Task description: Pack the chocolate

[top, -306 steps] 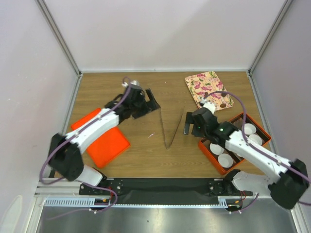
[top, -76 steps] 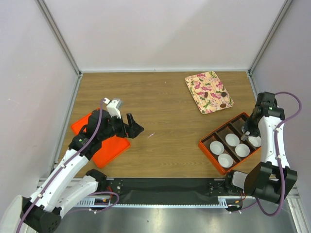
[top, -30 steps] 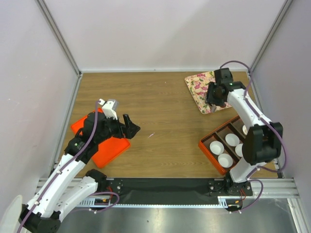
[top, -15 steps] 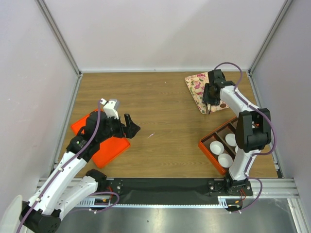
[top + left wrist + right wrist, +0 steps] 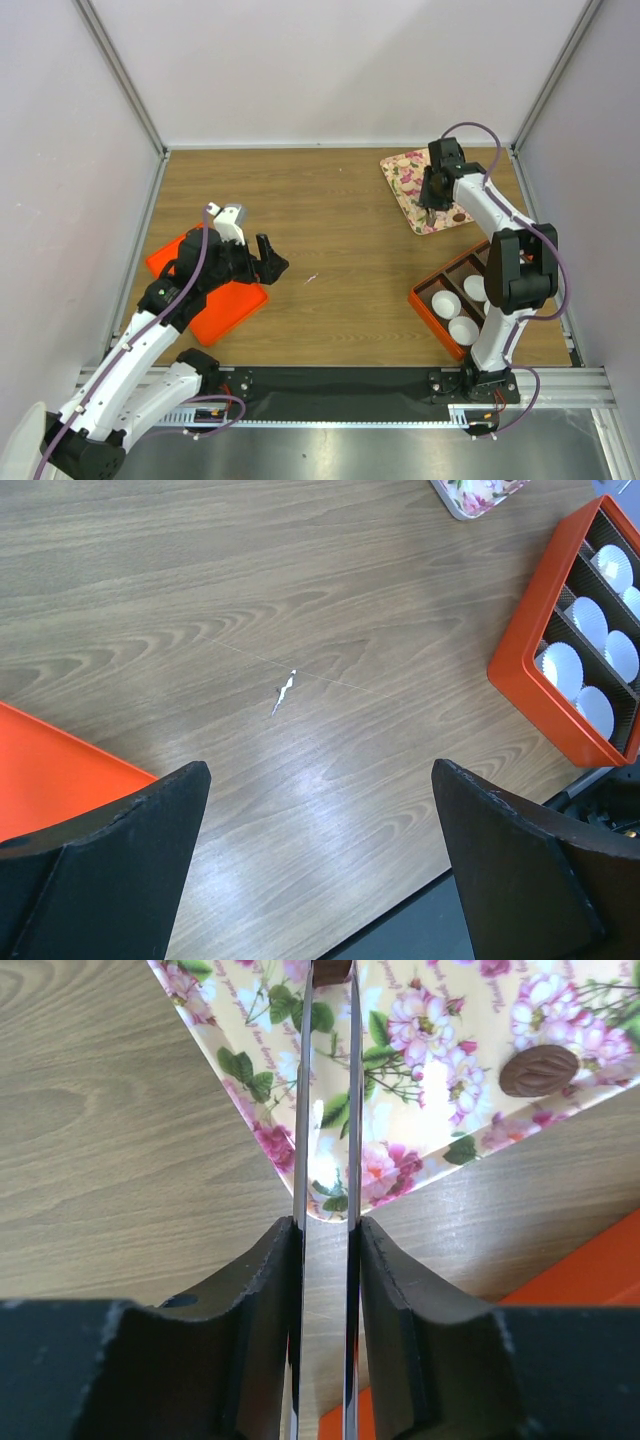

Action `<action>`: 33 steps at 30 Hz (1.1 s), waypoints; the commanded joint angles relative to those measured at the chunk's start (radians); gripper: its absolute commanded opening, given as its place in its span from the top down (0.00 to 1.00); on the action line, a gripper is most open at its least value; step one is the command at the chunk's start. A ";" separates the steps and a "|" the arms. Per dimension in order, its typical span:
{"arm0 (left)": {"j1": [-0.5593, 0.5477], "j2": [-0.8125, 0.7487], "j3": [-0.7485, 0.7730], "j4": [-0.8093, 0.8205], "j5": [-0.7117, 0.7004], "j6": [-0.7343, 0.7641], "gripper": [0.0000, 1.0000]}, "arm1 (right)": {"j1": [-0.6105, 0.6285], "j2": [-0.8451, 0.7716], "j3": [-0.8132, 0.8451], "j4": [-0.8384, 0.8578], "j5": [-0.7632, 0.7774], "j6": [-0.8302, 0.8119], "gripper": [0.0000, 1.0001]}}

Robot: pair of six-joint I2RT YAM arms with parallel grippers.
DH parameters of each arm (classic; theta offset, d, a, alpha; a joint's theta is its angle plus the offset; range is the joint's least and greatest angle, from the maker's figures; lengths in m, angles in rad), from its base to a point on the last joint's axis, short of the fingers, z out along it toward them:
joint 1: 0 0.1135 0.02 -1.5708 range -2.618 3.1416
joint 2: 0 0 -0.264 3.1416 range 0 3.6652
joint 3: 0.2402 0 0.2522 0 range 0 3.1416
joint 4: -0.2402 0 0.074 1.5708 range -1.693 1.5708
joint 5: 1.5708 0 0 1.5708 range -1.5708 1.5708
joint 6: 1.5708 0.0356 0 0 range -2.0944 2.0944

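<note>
Two thin metal tongs (image 5: 301, 1110) arms run forward between my right gripper's (image 5: 326, 1230) fingers, which are shut on them. The tongs' tips reach over the floral tray (image 5: 430, 1120), and a dark brown chocolate (image 5: 332, 968) sits between them at the frame's top edge. Another chocolate (image 5: 538, 1070) lies on the tray to the right. In the top view the right gripper (image 5: 433, 200) hovers over the floral tray (image 5: 405, 180). My left gripper (image 5: 272, 258) hangs open and empty above the wood, its open jaws (image 5: 320, 770) framing bare table.
An orange box (image 5: 425, 305) with white paper cups (image 5: 446, 303) in its compartments stands at the near right, also seen as the orange box (image 5: 520, 670) in the left wrist view. A flat orange lid (image 5: 215, 300) lies under the left arm. A small white scrap (image 5: 284, 692) lies mid-table.
My right gripper has picked up the tongs and moved over the floral tray. The left arm has moved left and risen a little.
</note>
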 commanded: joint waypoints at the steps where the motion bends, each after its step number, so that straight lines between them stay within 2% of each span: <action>1: 0.004 0.001 0.006 0.026 -0.009 0.022 0.00 | 0.007 -0.067 0.073 -0.038 0.048 -0.002 0.72; 10: 0.004 0.004 0.003 0.034 -0.003 0.019 0.00 | -0.020 -0.208 0.049 -0.196 0.156 0.076 0.73; 26: 0.004 0.001 -0.018 0.028 0.058 0.028 0.00 | -0.209 -0.593 -0.206 -0.490 0.276 0.265 0.73; 33: 0.002 0.025 -0.025 0.052 0.093 0.021 0.00 | -0.290 -0.711 -0.318 -0.535 0.286 0.294 0.73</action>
